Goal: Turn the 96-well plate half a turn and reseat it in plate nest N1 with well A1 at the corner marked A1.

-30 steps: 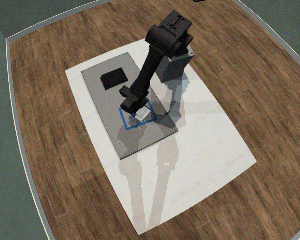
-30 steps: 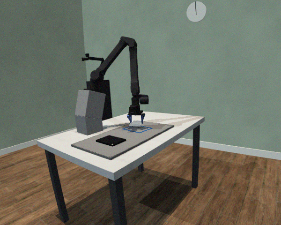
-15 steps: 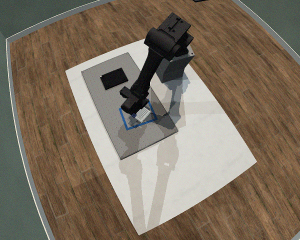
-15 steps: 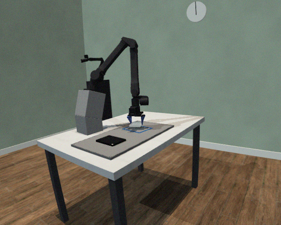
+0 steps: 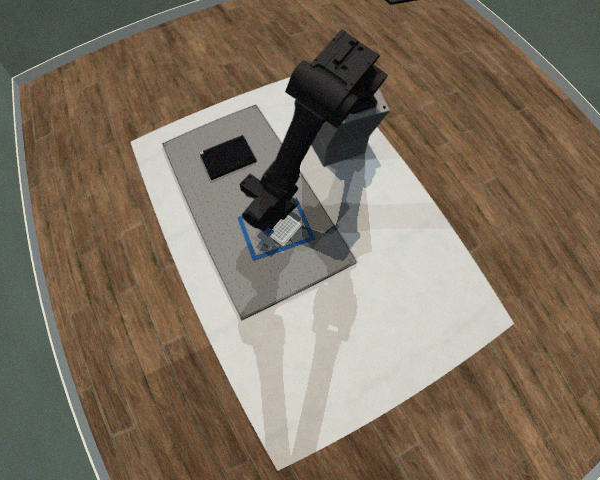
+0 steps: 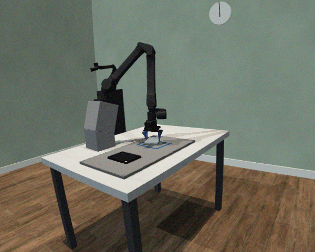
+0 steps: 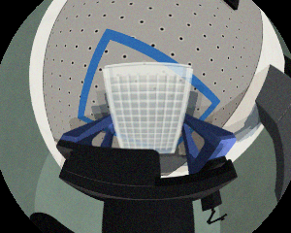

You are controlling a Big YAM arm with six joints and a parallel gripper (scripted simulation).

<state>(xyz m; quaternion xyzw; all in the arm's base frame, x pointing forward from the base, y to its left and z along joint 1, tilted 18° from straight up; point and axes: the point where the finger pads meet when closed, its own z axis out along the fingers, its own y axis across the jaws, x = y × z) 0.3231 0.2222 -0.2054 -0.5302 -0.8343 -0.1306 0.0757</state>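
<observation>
Wrist view first — the 96-well plate (image 7: 147,107) fills the middle of the picture, its white grid of wells facing up, and the gripper (image 7: 147,135) is clamped on it, one blue finger (image 7: 87,132) against the left side and the other against the right. The jaws stand wide because the plate itself is wide. Behind the plate runs the blue taped outline of bench spot B1 (image 7: 101,49), laid on the grey perforated deck (image 7: 159,19).

Top view: the plate (image 5: 285,228) sits inside the blue outline (image 5: 249,242), under the black wrist of the arm (image 5: 290,149), which reaches down from its grey pedestal (image 5: 341,142). The plate's edges look turned a little against the tape lines. Whether it rests on the deck or hangs just above it I cannot tell from here — its shadow lies close beneath it. The cut-off corner is too small to make out.

Well apart, toward the other end of the deck, lies plate nest N1 (image 5: 228,156), a flat black rectangle with a small pale mark at one corner, nothing in it.

Exterior view: the arm (image 6: 150,81) drops nearly straight down to the gripper (image 6: 152,134), the plate (image 6: 151,140) low between the blue fingers over B1 (image 6: 155,146). The nest (image 6: 124,157) sits nearer the camera on the deck (image 6: 103,164), and the deck lies on the white counter (image 6: 201,135).
</observation>
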